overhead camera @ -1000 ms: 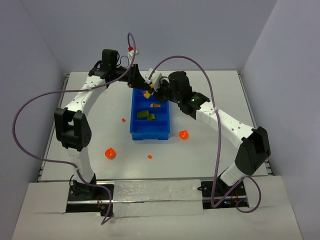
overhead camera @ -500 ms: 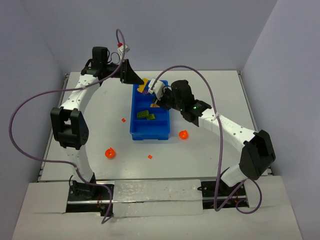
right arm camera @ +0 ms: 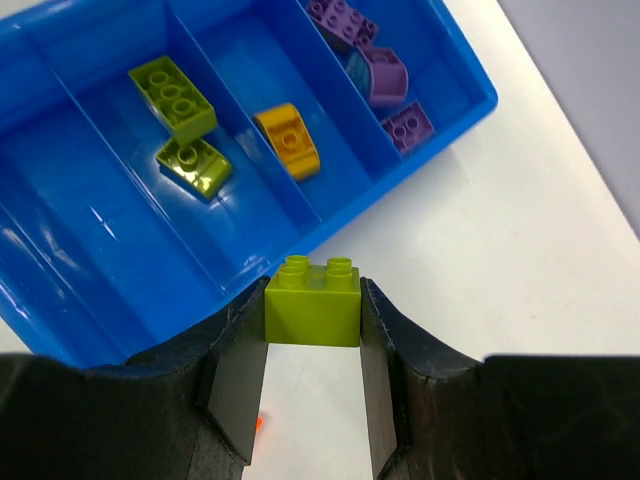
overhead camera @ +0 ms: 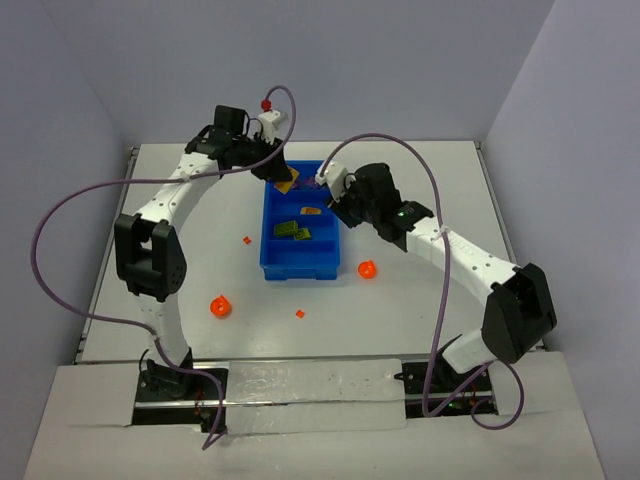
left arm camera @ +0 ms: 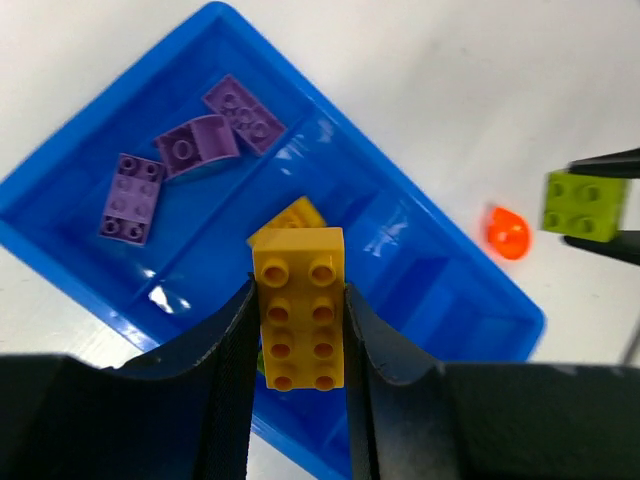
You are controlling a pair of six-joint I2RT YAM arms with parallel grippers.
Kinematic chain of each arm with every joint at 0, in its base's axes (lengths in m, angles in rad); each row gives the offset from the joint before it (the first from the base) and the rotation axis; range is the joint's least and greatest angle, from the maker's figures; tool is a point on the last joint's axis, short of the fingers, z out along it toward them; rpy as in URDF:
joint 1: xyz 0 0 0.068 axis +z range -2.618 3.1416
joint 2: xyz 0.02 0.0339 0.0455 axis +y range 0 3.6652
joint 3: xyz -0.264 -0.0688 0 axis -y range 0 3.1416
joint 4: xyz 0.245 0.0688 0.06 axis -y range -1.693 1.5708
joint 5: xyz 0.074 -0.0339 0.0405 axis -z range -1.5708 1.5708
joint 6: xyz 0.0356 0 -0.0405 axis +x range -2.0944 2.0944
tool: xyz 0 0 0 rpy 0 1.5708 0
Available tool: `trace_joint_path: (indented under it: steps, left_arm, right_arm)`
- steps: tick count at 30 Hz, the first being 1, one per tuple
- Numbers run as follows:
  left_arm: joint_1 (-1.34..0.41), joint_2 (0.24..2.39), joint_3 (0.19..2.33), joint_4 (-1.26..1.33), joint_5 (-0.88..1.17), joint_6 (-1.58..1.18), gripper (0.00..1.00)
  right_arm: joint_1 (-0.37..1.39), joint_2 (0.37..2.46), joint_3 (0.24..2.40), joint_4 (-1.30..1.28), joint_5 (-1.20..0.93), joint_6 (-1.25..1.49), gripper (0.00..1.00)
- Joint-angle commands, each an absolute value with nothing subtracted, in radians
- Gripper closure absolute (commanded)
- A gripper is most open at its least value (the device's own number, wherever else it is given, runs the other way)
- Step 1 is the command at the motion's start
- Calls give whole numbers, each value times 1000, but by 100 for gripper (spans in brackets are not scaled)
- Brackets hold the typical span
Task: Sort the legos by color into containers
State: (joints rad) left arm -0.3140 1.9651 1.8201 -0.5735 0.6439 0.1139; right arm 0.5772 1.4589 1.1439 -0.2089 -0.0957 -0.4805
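Two pincers are both gripping bricks: the left pincer (left arm camera: 298, 292) is pinching a yellow brick (left arm camera: 298, 315) while hovering over the blue tray's (overhead camera: 298, 270) far end, and the right pincer (right arm camera: 312, 312) is clamping a lime green brick (right arm camera: 312, 300) just off the tray's right rim. Three purple pieces (left arm camera: 190, 150) are sitting in the far compartment, one yellow piece (right arm camera: 287, 140) next door, then two lime ones (right arm camera: 172, 95). Two round orange pieces (overhead camera: 219, 306) are lying out on the table (overhead camera: 380, 320).

Left gripper (left arm camera: 298, 322), yellow brick (left arm camera: 298, 268) clamped, moved lower, still over tray's far end. Right gripper (right arm camera: 312, 318) with lime brick (right arm camera: 312, 298) drew back right, off tray edge
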Motion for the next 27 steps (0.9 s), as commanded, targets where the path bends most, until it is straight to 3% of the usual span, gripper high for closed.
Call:
trace_joint_path:
  steps: [1,12,19,27]
  left_arm:
    - [-327,1961,1832,-511,443,233,99]
    - [-371,2043,1818,-524,413,467,96]
    - [-384,2069,1811,-525,468,492,98]
    - [-400,2090,1800,-549,471,532,93]
  right_arm:
    - [545,1414,1191,-298,-92,-411,100]
    - [526,1430,1239,-403,-117,-420,100]
    - [514,1420,1231,-415,-121,-423,100]
    - [509,1435,1257,-434,-139,-429,100]
